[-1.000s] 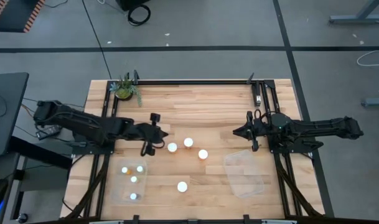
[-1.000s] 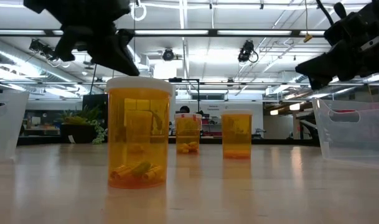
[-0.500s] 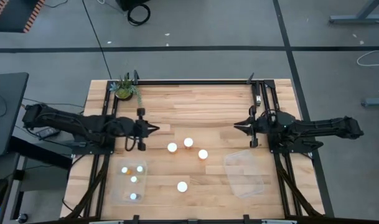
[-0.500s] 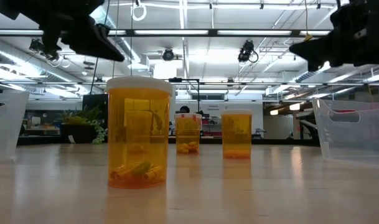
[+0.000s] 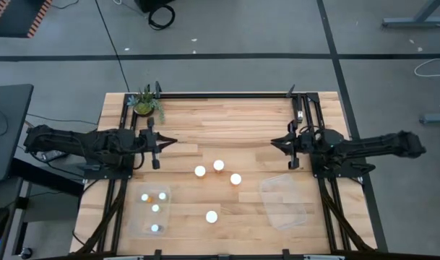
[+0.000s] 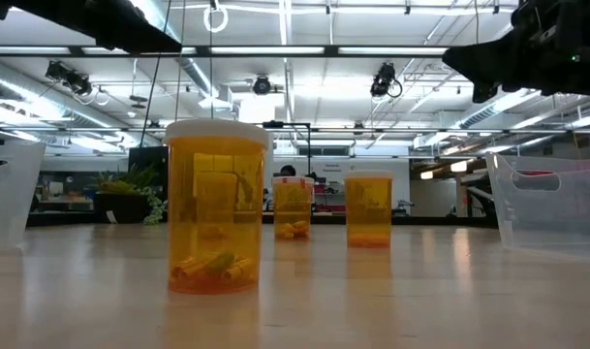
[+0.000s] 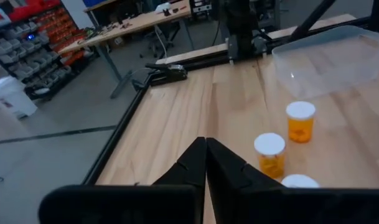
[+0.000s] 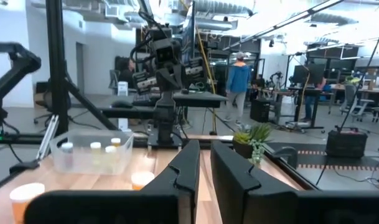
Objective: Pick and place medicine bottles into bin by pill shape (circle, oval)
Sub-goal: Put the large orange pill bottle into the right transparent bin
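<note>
Four medicine bottles with white caps stand upright on the wooden table: three in a cluster (image 5: 200, 171), (image 5: 218, 165), (image 5: 235, 178) and one nearer the front (image 5: 211, 216). Their orange bodies show in the low view, the nearest bottle (image 6: 217, 208) with pills at its bottom. Several more bottles stand in the clear left bin (image 5: 153, 209). My left gripper (image 5: 169, 142) is shut and holds nothing, up in the air left of the cluster. My right gripper (image 5: 274, 142) is slightly open and holds nothing, above the table to the cluster's right.
An empty clear bin (image 5: 285, 202) sits at the front right. A small green potted plant (image 5: 145, 103) stands at the far left corner. A black frame (image 5: 227, 94) runs along the table's far edge and sides. Bare wood lies between the two grippers.
My left gripper has drawn back from the bottle cluster toward the table's left and far edges, rising and rolling as it went; in the low view it has climbed almost out of the picture. My right gripper has tipped its fingers upward and risen a little.
</note>
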